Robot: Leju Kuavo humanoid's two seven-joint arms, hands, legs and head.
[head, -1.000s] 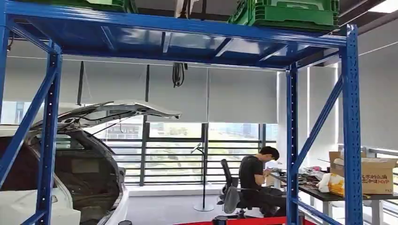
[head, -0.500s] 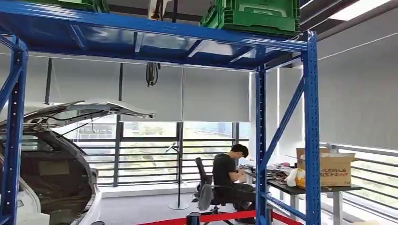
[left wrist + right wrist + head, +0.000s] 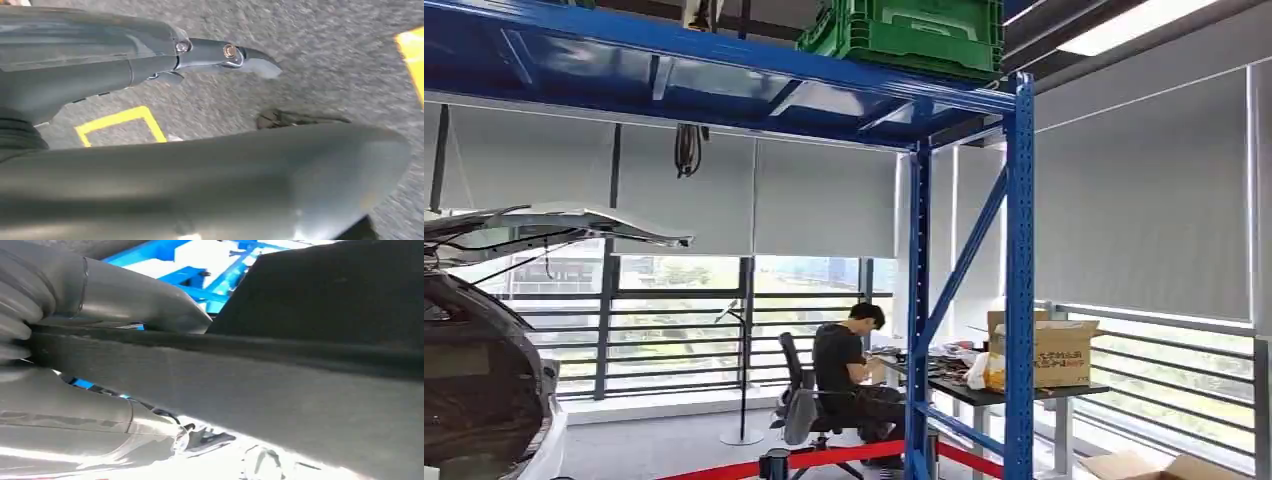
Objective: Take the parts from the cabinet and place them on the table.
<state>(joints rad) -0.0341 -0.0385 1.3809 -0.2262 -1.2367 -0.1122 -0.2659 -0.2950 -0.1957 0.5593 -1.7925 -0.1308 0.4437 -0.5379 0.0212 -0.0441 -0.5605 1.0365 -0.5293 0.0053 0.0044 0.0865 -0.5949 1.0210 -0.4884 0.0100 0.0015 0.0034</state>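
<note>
Though partly hidden, looks like a dark flat part (image 3: 300, 405) clamped between thumb and fingers of the right hand (image 3: 115, 300), long axis running straight out from the wrist; left hand (image 3: 150, 185) dangling over the floor (image 3: 325, 85), fingers apart, empty, so probably a right-hand drop-off

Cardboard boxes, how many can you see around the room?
2. One cardboard box stands on the desk beside the blue rack; an open box lies on the floor at the lower right, partly cut off. Others may be hidden.
</note>
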